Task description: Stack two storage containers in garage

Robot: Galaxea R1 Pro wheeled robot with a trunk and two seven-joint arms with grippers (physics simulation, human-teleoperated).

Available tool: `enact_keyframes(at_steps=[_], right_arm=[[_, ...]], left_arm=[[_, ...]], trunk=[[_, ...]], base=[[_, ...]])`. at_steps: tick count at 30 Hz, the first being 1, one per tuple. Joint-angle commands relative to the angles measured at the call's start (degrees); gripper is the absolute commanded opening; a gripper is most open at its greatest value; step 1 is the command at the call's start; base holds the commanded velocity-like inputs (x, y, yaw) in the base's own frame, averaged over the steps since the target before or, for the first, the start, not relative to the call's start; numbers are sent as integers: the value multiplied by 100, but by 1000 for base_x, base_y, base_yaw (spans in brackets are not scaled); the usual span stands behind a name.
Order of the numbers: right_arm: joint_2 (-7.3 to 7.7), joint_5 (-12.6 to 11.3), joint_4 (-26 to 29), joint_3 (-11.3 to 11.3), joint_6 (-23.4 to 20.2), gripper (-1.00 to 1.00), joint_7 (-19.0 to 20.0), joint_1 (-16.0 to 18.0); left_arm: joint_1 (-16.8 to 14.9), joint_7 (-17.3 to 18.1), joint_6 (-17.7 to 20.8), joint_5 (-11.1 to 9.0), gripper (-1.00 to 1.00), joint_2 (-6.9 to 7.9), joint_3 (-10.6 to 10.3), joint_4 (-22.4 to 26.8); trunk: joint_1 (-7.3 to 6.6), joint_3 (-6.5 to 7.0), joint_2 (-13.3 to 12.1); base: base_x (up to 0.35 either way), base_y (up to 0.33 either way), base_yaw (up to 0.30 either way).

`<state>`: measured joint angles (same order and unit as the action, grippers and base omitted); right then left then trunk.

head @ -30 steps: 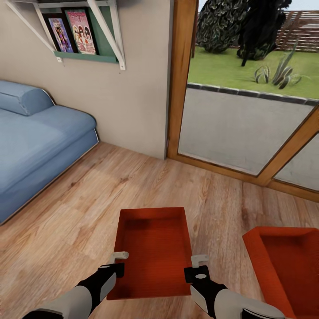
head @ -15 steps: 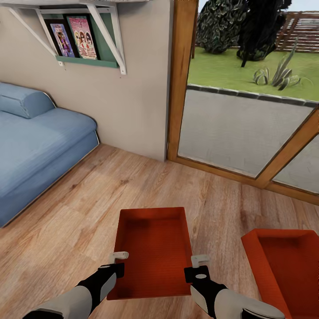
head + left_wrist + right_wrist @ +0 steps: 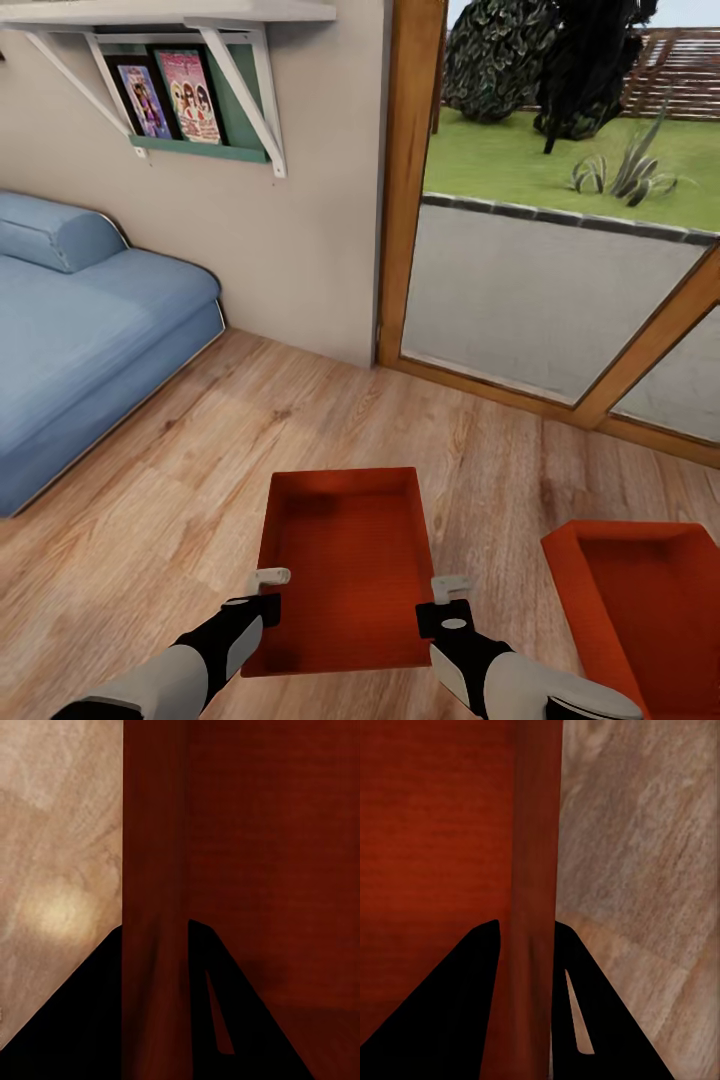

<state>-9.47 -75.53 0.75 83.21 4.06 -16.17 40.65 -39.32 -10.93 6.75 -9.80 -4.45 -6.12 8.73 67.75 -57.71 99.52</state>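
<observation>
Container (image 3: pixel 345 560) apparently between both tools

- The thin side wall of an orange-red plastic storage container (image 3: pixel 537 832) runs between the right gripper's (image 3: pixel 526 1005) two black fingers (image 3: pixel 450 1012), which are clamped against it.
- One side of the wall shows the container's finely ribbed interior.
- The other side shows light wood-plank floor (image 3: pixel 637 870).

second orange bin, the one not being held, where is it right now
In the head view the second bin sits on the wood-plank floor at lower right, beside the right claw, apart from the held bin, below the glass door.
</observation>
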Motion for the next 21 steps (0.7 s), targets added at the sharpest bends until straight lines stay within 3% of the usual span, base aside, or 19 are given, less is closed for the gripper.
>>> enact_keyframes(at_steps=[1, 21], right_arm=[[6, -5, -31, -7, 173, -100, -41, 4], [-23, 2, -31, -8, 164, -100, -50, 4]], left_arm=[[3, -67, 37, -44, -100, 23, -47, -14], [3, -67, 31, -44, -100, 23, -47, -12]], trunk=[[-23, 15, -40], [-462, 374, -842]], base=[[0, 0, 0], [0, 0, 0]])
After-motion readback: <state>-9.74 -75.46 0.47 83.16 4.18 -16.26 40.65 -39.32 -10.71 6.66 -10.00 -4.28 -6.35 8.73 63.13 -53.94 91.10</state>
